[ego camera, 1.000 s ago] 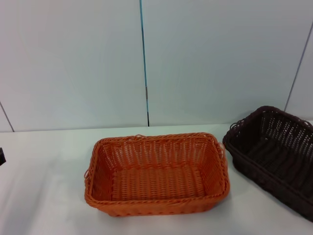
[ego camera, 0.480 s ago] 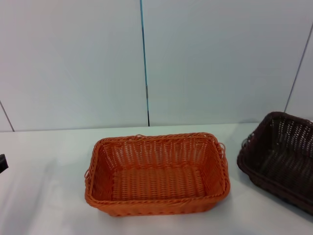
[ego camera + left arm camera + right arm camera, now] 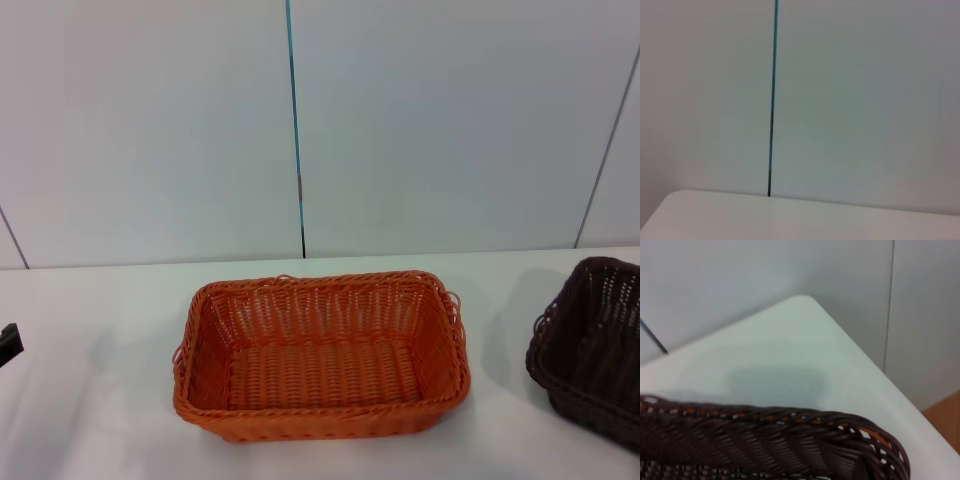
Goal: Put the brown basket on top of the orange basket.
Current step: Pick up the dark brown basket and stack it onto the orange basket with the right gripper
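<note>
The orange basket (image 3: pixel 322 355) stands on the white table at the middle, open side up and empty. The brown basket (image 3: pixel 593 350) is at the far right edge of the head view, cut off by the frame, with its shadow on the table to its left. Its braided rim (image 3: pixel 775 422) fills the near part of the right wrist view, close to the camera. The right gripper does not show in any view. A small dark part of the left gripper (image 3: pixel 8 345) shows at the far left edge of the head view.
The white table (image 3: pixel 100 400) runs back to a pale wall with a dark vertical seam (image 3: pixel 296 130). The right wrist view shows the table's rounded far right corner (image 3: pixel 805 302). The left wrist view shows only wall and a table edge (image 3: pixel 790 210).
The brown basket has moved to the right, away from the orange basket, and shows less in the head view. The orange basket has not moved. The dark part at the left has dropped slightly.
</note>
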